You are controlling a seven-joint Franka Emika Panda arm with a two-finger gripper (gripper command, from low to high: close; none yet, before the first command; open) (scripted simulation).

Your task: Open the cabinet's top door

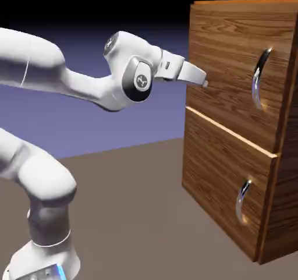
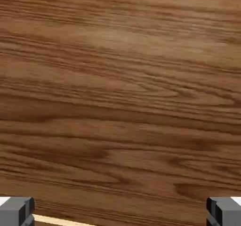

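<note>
We are holding our grey two-finger claw [image 2: 120, 211] spread wide against the reddish-brown wood-grain top door [image 1: 230, 69]; its long curved silver handle [image 1: 259, 78] lies beyond, so we should be shifting toward it.

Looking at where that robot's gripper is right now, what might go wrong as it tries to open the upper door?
1. The gripper sits at the left edge of the top door, far from its handle; pushing on, it could bump bare wood.
2. The hand view shows only wood grain between the wide-apart fingertips, no handle, so closing now would probably grab nothing.
3. The lower door's handle looks similar; dropping down could open the wrong door.
</note>
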